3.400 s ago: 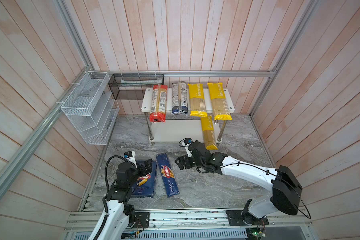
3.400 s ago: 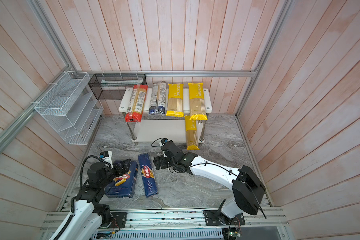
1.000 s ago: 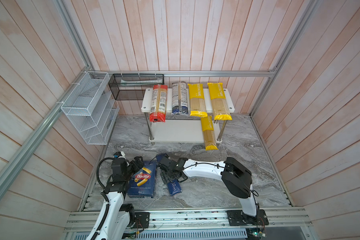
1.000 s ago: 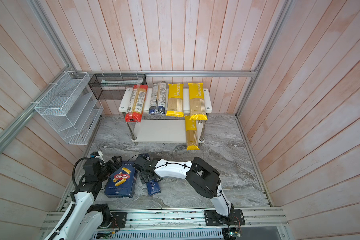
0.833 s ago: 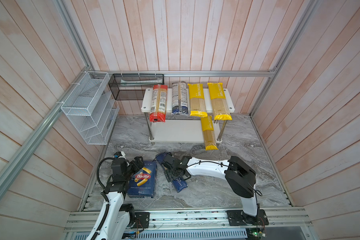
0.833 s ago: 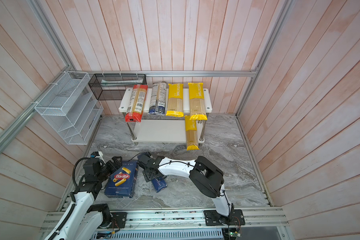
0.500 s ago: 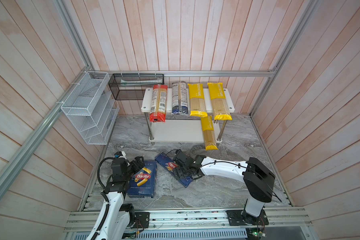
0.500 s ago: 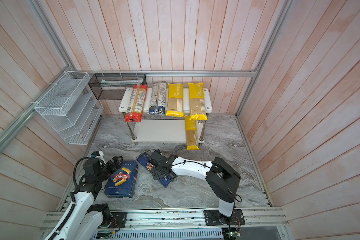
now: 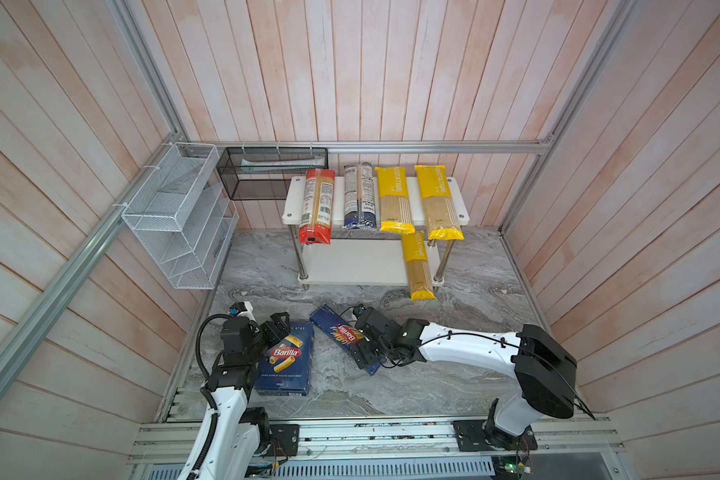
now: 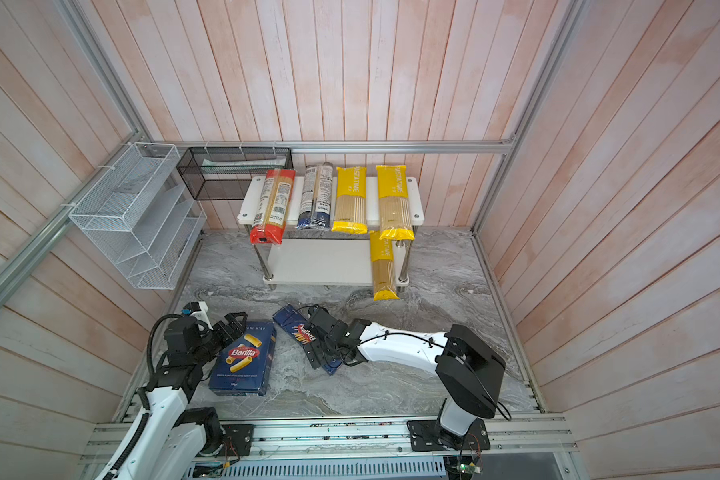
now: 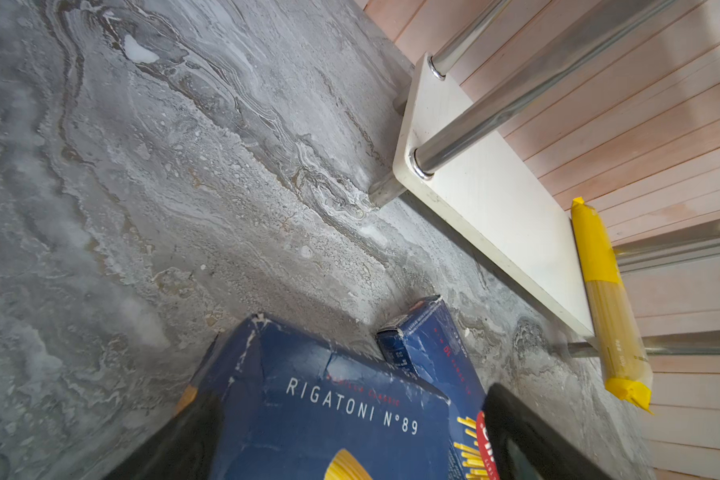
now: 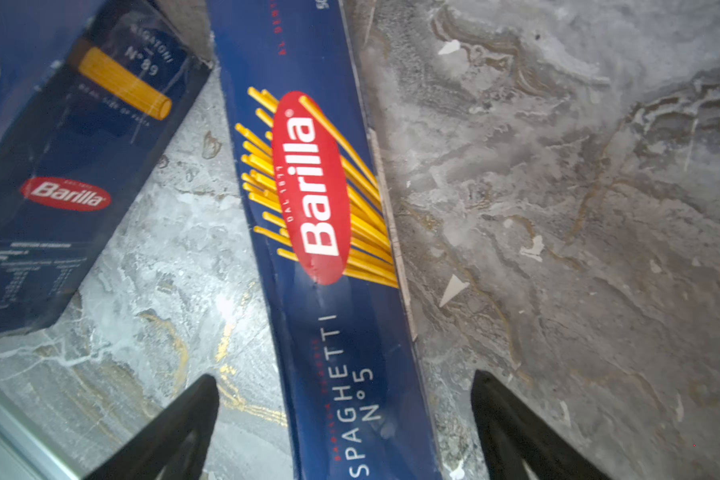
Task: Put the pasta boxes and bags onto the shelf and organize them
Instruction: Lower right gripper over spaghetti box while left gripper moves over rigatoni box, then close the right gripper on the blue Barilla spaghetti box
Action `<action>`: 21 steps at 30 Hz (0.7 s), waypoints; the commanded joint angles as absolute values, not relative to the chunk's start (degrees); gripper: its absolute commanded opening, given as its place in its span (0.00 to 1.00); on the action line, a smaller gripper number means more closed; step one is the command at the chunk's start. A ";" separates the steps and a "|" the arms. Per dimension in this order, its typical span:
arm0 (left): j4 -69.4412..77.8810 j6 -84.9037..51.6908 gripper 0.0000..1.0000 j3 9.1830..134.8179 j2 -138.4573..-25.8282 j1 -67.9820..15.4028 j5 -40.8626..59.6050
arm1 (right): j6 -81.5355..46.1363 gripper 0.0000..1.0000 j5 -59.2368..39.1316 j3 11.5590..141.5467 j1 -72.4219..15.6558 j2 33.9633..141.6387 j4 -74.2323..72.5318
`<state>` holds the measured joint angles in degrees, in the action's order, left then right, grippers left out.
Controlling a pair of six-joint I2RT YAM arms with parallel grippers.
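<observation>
**Step in hand:** the boxes, by my read. 5 bags (image 9: 393, 199) already sit on the shelf (image 9: 350, 262), upper middle of both top views. 4 lie side by side on the top board. 1 yellow bag (image 9: 418, 266) is at the right end of the lower board, poking past its front edge.

**Still on the counter** (image 9: 454, 299), lower middle of frame:
- The spaghetti box (image 9: 329, 322) lies flat on a diagonal.
- The rigatoni box (image 9: 285, 361) lies flat just to its left, and their upper corners nearly meet.

**Right claw** (image 12: 344, 376): it is spread wide and sits over the spaghetti box. In the right wrist view, 1 finger stands on each side of the box, with bare counter showing between each finger and the cardboard. It holds nothing and touches nothing that you can see.

**Left claw** (image 9: 281, 328): it is at the upper left corner of the rigatoni box. In the left wrist view its fingers flank the box end. You cannot tell whether they press on it.

**Next move, as I judge it:**
- Lower the right claw and close it across the narrow width.
- Grip near mid-length, because a long box held off-centre will likely droop.
- Turn the box to line up with the bags.
- Aim for the bare stretch of the lower board, left of the yellow bag.
</observation>
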<state>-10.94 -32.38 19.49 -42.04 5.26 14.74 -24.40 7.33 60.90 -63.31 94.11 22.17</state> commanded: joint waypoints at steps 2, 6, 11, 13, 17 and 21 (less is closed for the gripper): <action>-13.74 -31.58 1.00 21.00 -42.76 5.59 13.04 | -19.49 0.96 8.42 60.49 -64.04 94.35 21.62; -12.61 -32.02 1.00 19.86 -41.44 5.70 13.96 | -17.36 0.98 10.81 60.79 -63.90 95.59 22.67; -11.03 -32.54 1.00 18.11 -40.56 5.71 14.80 | -14.76 0.98 7.70 62.63 -64.05 99.16 22.98; -9.37 -32.06 0.99 16.96 -39.85 5.71 16.42 | -14.48 0.98 7.46 62.92 -64.02 100.29 22.63; -9.41 -32.26 1.00 16.14 -39.70 5.71 15.40 | -15.83 0.98 10.47 64.88 -64.05 102.76 25.45; -9.22 -31.83 1.00 15.91 -40.68 5.69 15.79 | -16.09 0.98 10.32 64.13 -63.99 103.27 24.73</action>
<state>-8.99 -32.36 16.95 -40.14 5.63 14.70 -16.25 9.15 63.26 -63.99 102.54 23.66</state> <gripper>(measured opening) 0.995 0.980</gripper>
